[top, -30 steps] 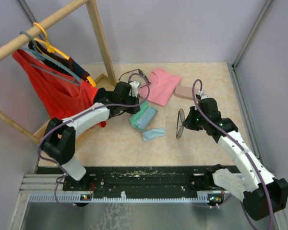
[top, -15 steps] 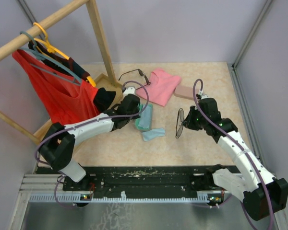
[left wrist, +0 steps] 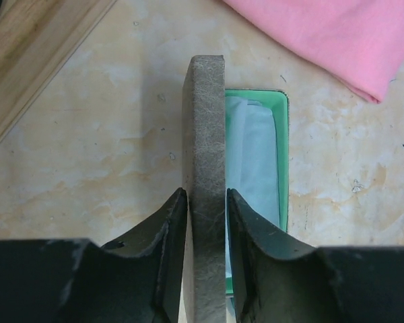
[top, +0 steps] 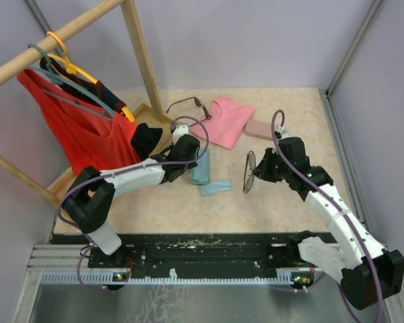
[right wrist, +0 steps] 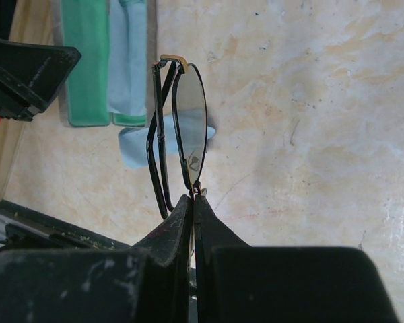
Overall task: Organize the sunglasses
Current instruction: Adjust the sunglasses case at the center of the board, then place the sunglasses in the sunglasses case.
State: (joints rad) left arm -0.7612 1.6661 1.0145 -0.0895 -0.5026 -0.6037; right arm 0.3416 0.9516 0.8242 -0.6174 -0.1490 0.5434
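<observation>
My right gripper [top: 258, 171] [right wrist: 193, 196] is shut on the rim of one pair of dark wire-framed sunglasses [top: 248, 173] [right wrist: 180, 128], folded and held on edge above the floor. The other pair of sunglasses [top: 186, 102] lies unfolded at the back beside the wooden post. My left gripper [top: 191, 160] [left wrist: 205, 195] is shut on the grey lid [left wrist: 203, 134] of an open case [top: 202, 166] and holds it upright. The case's green inside [left wrist: 281, 161] holds a light-blue cloth [left wrist: 252, 161].
A loose light-blue cloth [top: 216, 187] [right wrist: 131, 145] lies between the case and the held glasses. A pink garment [top: 226, 120] [left wrist: 323, 33] and a pink case [top: 261, 128] lie at the back. A wooden rack [top: 140, 54] with a red garment [top: 81, 128] stands at the left.
My left gripper has turned with the case, whose lid now stands upright and the case lies straighter. My right gripper has shifted the held sunglasses slightly left.
</observation>
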